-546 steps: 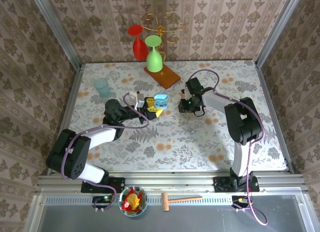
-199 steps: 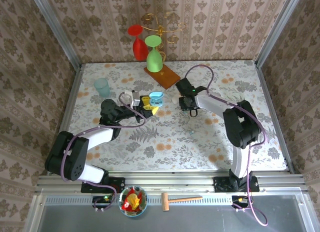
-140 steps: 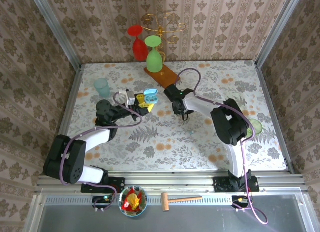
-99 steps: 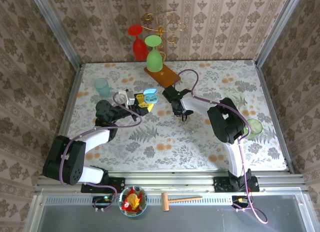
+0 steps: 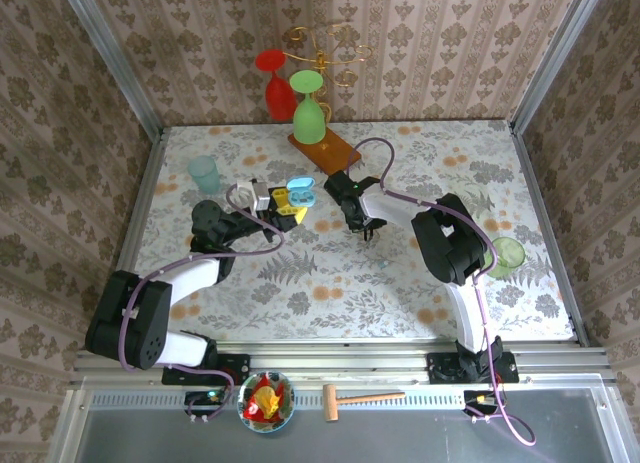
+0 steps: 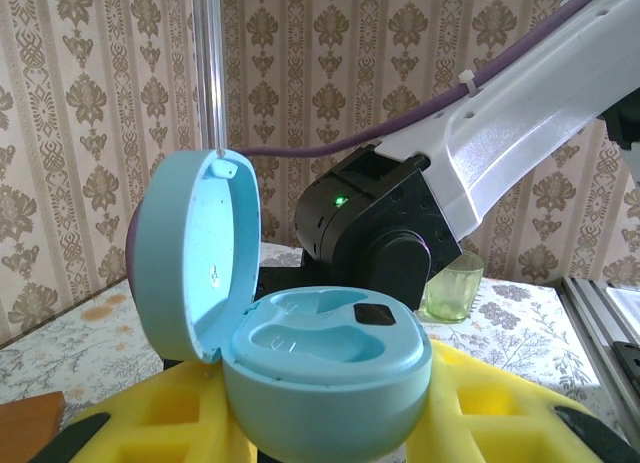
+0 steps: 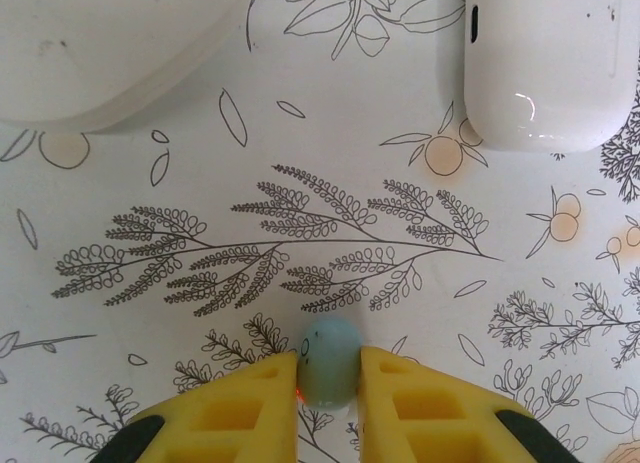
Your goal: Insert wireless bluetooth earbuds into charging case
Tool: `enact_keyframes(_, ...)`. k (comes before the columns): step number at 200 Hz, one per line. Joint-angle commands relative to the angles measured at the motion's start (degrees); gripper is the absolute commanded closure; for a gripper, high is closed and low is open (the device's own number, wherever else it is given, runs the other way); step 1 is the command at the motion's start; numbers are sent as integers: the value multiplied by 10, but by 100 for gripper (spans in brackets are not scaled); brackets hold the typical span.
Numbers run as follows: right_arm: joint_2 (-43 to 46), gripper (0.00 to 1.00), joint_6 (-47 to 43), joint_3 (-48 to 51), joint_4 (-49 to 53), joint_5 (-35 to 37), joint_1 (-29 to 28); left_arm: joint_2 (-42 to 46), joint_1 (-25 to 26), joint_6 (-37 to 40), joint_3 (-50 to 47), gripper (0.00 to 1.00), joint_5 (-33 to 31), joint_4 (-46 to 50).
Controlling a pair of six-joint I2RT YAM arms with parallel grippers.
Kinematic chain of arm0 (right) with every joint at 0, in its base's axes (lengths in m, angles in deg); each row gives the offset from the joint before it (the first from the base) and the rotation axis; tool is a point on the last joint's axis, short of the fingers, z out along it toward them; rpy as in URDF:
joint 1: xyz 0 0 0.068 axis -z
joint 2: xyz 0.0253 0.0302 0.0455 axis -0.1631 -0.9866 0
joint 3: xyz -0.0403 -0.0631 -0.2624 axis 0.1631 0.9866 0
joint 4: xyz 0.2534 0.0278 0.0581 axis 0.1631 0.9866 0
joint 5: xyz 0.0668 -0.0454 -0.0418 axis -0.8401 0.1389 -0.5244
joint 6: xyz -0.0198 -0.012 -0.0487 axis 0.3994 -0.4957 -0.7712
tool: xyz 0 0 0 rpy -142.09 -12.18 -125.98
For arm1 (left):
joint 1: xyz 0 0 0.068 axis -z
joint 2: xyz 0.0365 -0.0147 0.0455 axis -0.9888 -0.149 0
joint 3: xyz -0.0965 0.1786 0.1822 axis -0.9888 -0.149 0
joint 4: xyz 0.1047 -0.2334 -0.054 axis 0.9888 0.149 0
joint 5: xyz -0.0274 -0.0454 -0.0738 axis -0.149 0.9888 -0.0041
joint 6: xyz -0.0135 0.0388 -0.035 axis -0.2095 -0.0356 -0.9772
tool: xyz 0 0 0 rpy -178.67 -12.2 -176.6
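- Overhead view: the left fingers (image 5: pixel 295 211) are clamped on an open blue case (image 5: pixel 297 188), held above the flowered surface (image 5: pixel 330 283) left of centre.
- The right fingers (image 5: pixel 366 226) point down at the surface just right of that case; from here it is not possible to tell how they stand.
- A teal cup (image 5: pixel 204 173) stands at the far left, and a green cup (image 5: pixel 507 253) sits beside the right arm (image 5: pixel 440 233).
- A red glass (image 5: pixel 272 83) and a green glass (image 5: pixel 308 118) stand at the back by a wooden board (image 5: pixel 325 151).
- A bowl (image 5: pixel 265 401) and a small hammer (image 5: pixel 362 396) lie on the near ledge.
- Left wrist view: the blue case (image 6: pixel 330 373) sits between the yellow left fingers (image 6: pixel 450 368), which close on its lower half.
- Its lid is tipped up on the left, and the hollows inside the base are open to view.
- Behind it are the right arm (image 6: pixel 380 233) and the green cup (image 6: pixel 452 288).
- Right wrist view: the yellow right fingers (image 7: pixel 270 378) press on both sides of a pale blue-green earbud (image 7: pixel 330 373), which rests on the surface (image 7: pixel 300 133).
- A shut white case (image 7: pixel 550 63) lies well beyond the earbud at the upper right.
- A larger white object (image 7: pixel 100 43) sits at the upper left.
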Motion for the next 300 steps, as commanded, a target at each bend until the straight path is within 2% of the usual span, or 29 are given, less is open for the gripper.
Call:
enact_keyframes(1,33,81,-8,19,-5,-5,9,13,-4,12,-5,74,-2,-14)
enact_keyframes(31,106,82,2,86,-63,-92,34,9,0,20,-4,74,-4,-9)
enact_keyframes(82,240,83,62,198,-165,-297,95,-3,9,30,-2,74,-9,-12)
enact_keyframes(137,332,82,138,272,-254,-438,131,-15,22,38,6,74,-13,-10)
enact_keyframes(212,415,82,187,316,-331,-531,133,-48,45,77,21,74,-46,-4)
enact_keyframes(259,462,82,202,308,-359,-543,107,-87,56,100,26,74,-102,-40)
enact_keyframes(300,461,81,206,278,-381,-547,67,-100,77,128,30,74,-130,-40)
